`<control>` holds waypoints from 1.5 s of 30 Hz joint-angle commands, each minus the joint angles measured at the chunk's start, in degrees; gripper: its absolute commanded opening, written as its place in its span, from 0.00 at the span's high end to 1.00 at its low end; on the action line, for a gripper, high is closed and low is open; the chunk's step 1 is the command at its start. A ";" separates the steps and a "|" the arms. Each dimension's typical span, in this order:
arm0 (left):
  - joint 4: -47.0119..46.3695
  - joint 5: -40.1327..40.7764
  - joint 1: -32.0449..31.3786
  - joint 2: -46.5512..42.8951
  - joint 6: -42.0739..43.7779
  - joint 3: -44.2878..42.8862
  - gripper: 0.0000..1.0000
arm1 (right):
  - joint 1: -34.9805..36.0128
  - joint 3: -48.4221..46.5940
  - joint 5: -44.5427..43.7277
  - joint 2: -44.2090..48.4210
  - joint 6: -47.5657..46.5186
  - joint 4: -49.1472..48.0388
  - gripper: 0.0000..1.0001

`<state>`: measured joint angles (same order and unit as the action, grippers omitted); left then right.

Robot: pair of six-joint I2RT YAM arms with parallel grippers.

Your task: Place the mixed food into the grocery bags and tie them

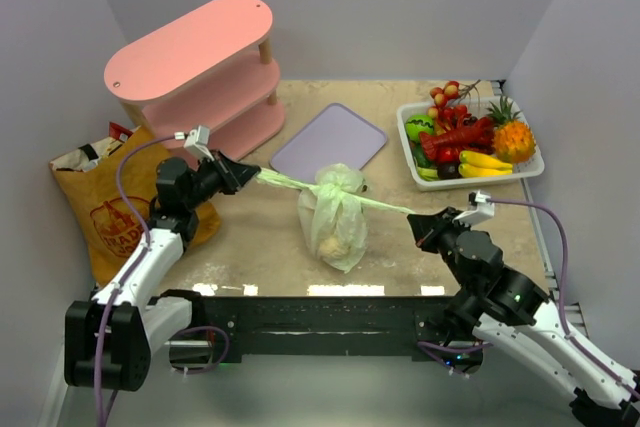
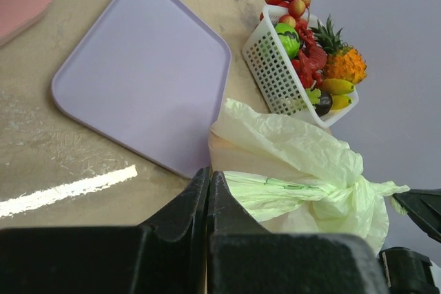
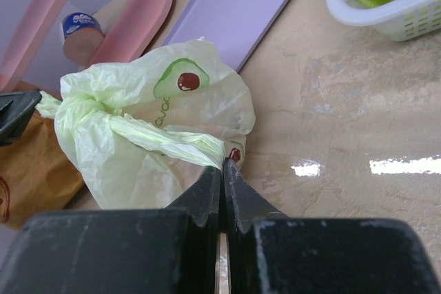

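Both claws are clamped fully shut here, left claw [image 1: 243, 173] on one twisted handle [image 1: 285, 180] of the green plastic bag [image 1: 333, 217], right claw [image 1: 418, 219] on the other, bag sitting mid-surface between them. I'd pull evenly, outward and low, so the knot [image 1: 340, 183] cinches without ripping the thin film. Pale lump [image 1: 331, 244] inside it; brown paper bag [image 1: 95, 202] on the left has a red packet [image 1: 118, 131] poking out
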<state>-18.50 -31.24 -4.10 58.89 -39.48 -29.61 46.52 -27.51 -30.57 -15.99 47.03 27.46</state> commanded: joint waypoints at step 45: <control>36.00 58.83 12.62 -8.00 33.94 -31.74 0.00 | -1.26 -22.23 26.34 -45.61 -29.44 -23.07 0.01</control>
<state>16.82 20.43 8.05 51.59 -7.40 -57.36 44.99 -45.10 -11.77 -56.47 18.33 7.66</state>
